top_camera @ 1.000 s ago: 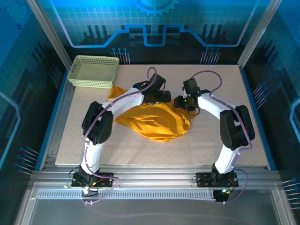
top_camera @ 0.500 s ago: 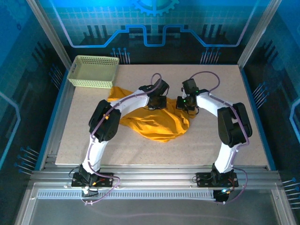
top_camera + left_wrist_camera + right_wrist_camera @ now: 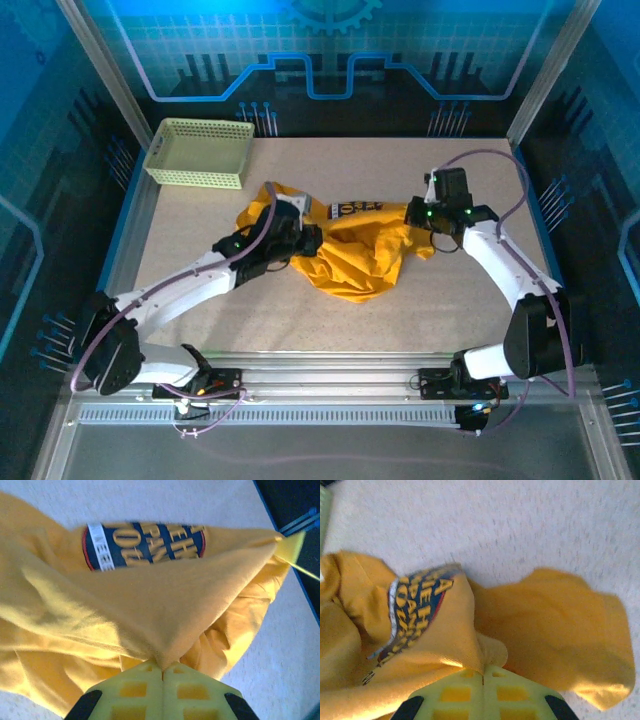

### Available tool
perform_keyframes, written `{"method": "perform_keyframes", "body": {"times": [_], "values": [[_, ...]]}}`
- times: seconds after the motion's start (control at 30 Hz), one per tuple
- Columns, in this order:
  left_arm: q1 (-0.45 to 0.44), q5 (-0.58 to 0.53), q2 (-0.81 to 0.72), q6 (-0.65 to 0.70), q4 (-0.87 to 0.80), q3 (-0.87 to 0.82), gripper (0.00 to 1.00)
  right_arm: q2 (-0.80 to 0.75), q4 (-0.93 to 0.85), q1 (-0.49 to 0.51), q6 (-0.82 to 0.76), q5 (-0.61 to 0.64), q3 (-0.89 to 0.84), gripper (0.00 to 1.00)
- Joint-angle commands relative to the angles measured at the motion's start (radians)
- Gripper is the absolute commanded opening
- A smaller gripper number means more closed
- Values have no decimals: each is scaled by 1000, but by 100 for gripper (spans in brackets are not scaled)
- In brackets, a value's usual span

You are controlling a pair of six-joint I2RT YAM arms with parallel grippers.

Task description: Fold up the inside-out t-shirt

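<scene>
Speckled beige tabletop (image 3: 470,300) fills the middle of the top view, with blue-lit panels (image 3: 330,50) behind it. You have the inside-out t-shirt (image 3: 350,265) bunched at its centre, drawn between both arms. Your left gripper (image 3: 308,243) pinches the cloth's left part; in the left wrist view the fabric peaks straight into its closed fingers (image 3: 140,687), at the bottom centre. Your right gripper (image 3: 415,222) clamps the shirt's right end, its fingers (image 3: 455,692) meeting on a fold (no gap between them). Dark lettering (image 3: 145,542) lies above the left fingers, in the upper centre of that frame. A pale mesh basket (image 3: 200,152) sits at the upper left, apart from the shirt.
</scene>
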Motion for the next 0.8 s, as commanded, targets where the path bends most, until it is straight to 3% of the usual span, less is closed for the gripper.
{"method": "perform_keyframes", "body": {"times": [0.0,0.13,0.27,0.43,0.6,0.77], "values": [[-7,80,48,-40,44,-89,0,43,8,3,2,-23,-78,17],[2,70,125,-42,23,-58,0,25,-46,42,-37,97,-80,42],[29,70,184,-25,18,2,0,-77,-77,154,-108,155,-78,46],[39,73,184,-7,47,38,0,-148,-31,323,-141,47,-120,52],[40,78,164,4,56,61,0,-89,67,420,-102,-35,-185,48],[39,96,140,1,81,33,0,16,125,416,-79,-26,-165,40]]}}
